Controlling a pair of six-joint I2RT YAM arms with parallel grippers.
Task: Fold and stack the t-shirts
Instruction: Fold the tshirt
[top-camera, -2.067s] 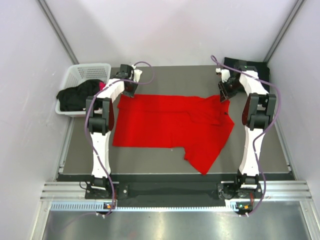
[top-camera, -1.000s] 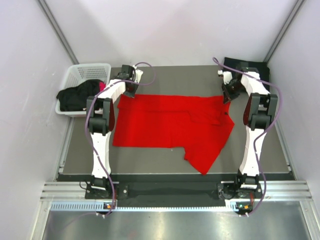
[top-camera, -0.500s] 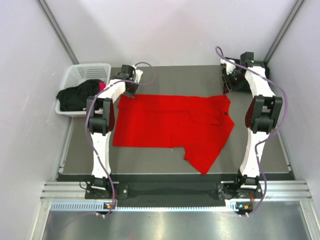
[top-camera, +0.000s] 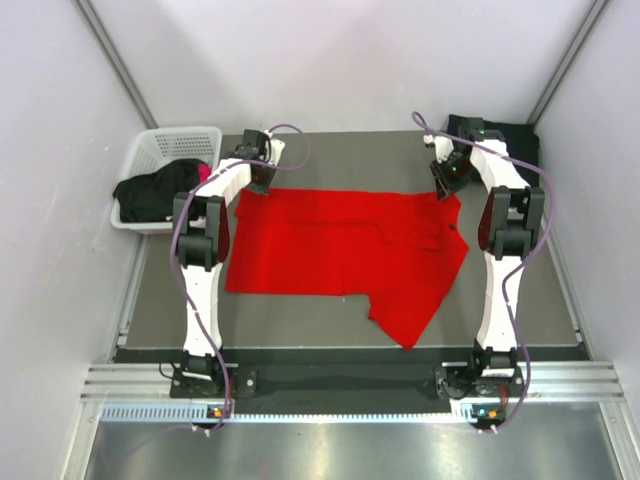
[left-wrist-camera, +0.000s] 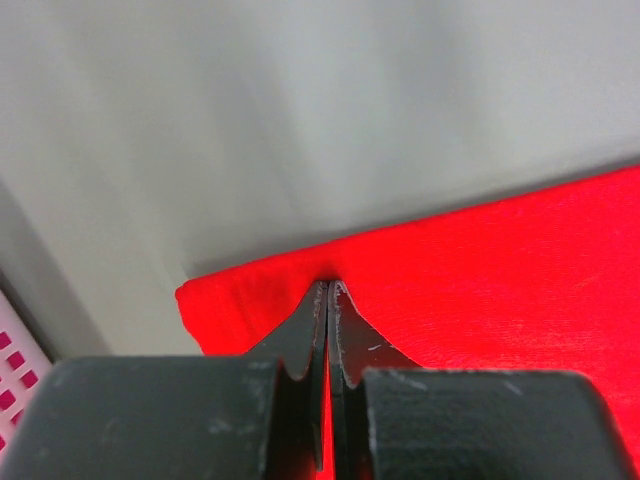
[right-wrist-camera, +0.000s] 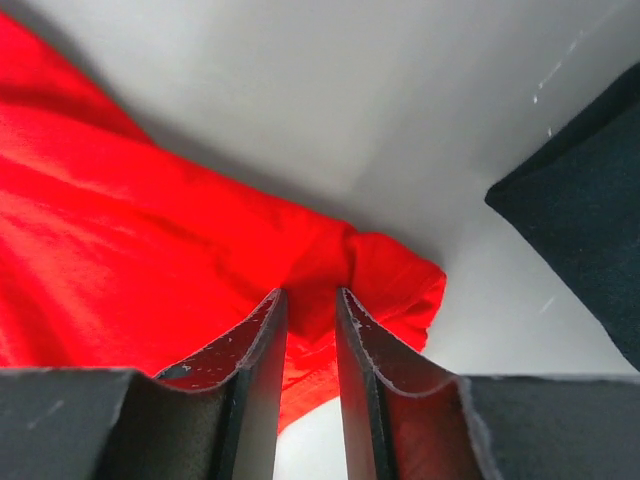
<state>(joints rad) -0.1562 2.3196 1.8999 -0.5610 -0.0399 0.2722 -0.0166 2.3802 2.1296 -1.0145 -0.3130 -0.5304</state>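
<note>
A large red t-shirt (top-camera: 340, 250) lies spread flat on the grey table, one sleeve pointing to the near edge. My left gripper (top-camera: 258, 186) is at its far left corner; in the left wrist view it (left-wrist-camera: 328, 286) is shut on the red hem (left-wrist-camera: 480, 260). My right gripper (top-camera: 446, 190) is at the far right corner; in the right wrist view it (right-wrist-camera: 310, 293) is a little open, its jaws astride a raised fold of the red cloth (right-wrist-camera: 150, 260). A folded black t-shirt (top-camera: 505, 135) lies at the back right, also in the right wrist view (right-wrist-camera: 590, 190).
A white lattice basket (top-camera: 175, 140) stands on the table's far left, with black cloth (top-camera: 150, 192) and a bit of pink (top-camera: 204, 171) hanging over its rim. Walls close in on three sides.
The right gripper let go of the shirt's far right corner, swung back toward the black shirt, then came back down onto the same corner. The left arm has not moved.
</note>
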